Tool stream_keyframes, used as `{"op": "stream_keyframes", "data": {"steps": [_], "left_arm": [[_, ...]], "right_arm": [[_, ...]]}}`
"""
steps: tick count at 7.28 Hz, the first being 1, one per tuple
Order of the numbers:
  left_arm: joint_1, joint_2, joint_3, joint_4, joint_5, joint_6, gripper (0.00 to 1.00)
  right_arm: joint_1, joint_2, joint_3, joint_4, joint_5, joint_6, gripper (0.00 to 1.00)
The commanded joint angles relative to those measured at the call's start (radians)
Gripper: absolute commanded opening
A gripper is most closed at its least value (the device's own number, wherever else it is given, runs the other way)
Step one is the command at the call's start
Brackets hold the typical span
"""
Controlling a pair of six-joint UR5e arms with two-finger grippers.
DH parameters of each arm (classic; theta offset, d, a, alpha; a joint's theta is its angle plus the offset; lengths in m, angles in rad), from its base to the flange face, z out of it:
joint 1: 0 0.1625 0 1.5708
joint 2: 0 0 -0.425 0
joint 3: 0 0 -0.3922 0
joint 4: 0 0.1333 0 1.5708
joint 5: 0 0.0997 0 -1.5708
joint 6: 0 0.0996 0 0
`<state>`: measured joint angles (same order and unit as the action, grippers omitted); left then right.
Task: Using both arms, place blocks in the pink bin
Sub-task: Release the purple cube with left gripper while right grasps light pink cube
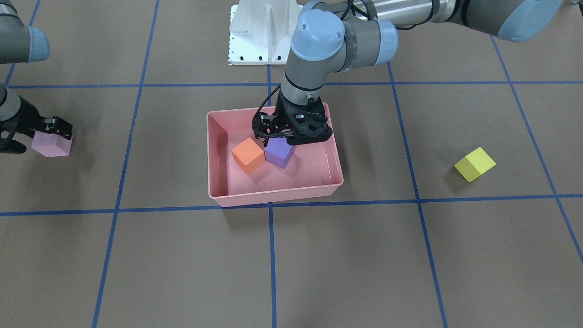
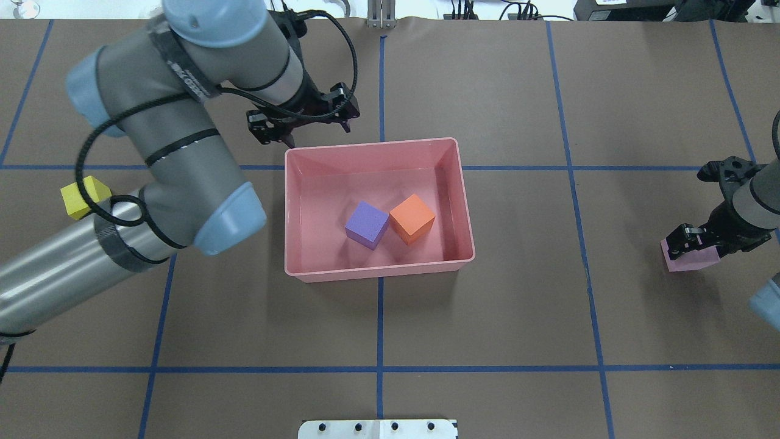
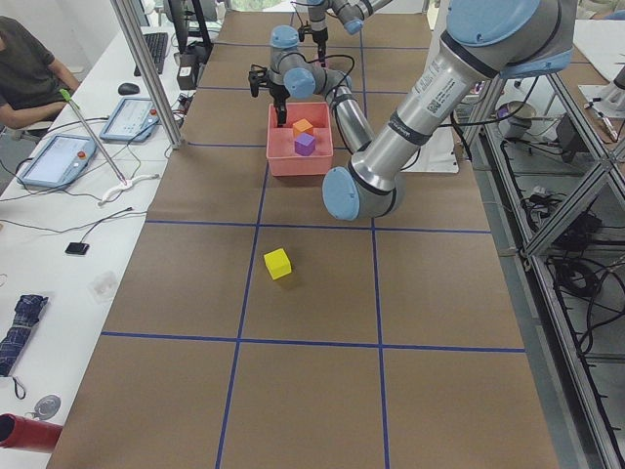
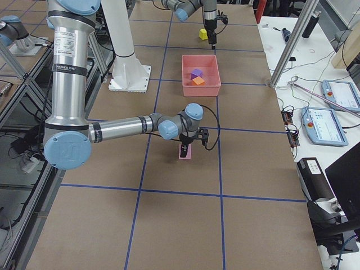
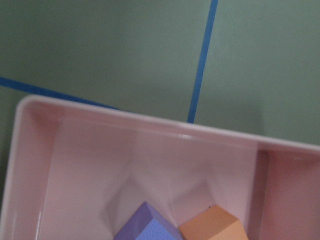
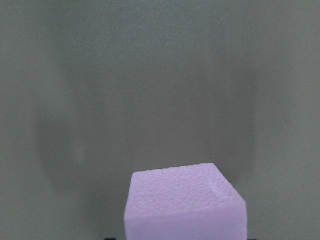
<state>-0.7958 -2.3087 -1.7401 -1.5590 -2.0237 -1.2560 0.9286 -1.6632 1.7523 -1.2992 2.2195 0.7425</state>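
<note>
L gripper (image 1: 291,136) spread, empty, hovers over pink bin (image 1: 218,155) mid-frame; orange block (image 1: 248,155) + purple block (image 1: 278,152) inside. R gripper (image 1: 54,127) at pink block (image 1: 52,146), far left, grip can't tell. Yellow block (image 1: 474,164) far right.

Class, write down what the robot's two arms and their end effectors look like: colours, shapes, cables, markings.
The left arm and right arm are both jointed tubes in silver and grey, with rounded light blue joint caps. A black cable loops along each. The silver tubes carry a small printed label. The left end effector and right end effector are black, with two fingers.
</note>
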Motion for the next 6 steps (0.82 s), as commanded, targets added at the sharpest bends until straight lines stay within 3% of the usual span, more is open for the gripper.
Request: {"op": "stream_keyframes", "data": {"steps": [1, 3, 4, 5, 6], "left_arm": [[-0.164, 0.246, -0.133, 0.016, -0.077, 0.314, 0.97], [-0.279, 0.372, -0.083, 0.013, -0.085, 0.618, 0.97], [-0.320, 0.397, -0.019, 0.005, -0.090, 0.736, 0.97], [-0.324, 0.417, 0.044, -0.072, -0.090, 0.763, 0.98], [-0.329, 0.454, 0.124, -0.223, -0.092, 0.808, 0.97]], "right_arm": [[0.001, -0.001, 0.001, 0.000, 0.002, -0.023, 0.15], [0.002, 0.034, 0.038, -0.005, 0.012, -0.006, 0.01], [0.024, 0.087, 0.047, -0.017, 0.020, -0.005, 0.01], [0.048, 0.142, 0.053, -0.035, 0.031, -0.003, 0.00], [0.061, 0.240, 0.087, -0.152, 0.032, -0.003, 0.00]]}}
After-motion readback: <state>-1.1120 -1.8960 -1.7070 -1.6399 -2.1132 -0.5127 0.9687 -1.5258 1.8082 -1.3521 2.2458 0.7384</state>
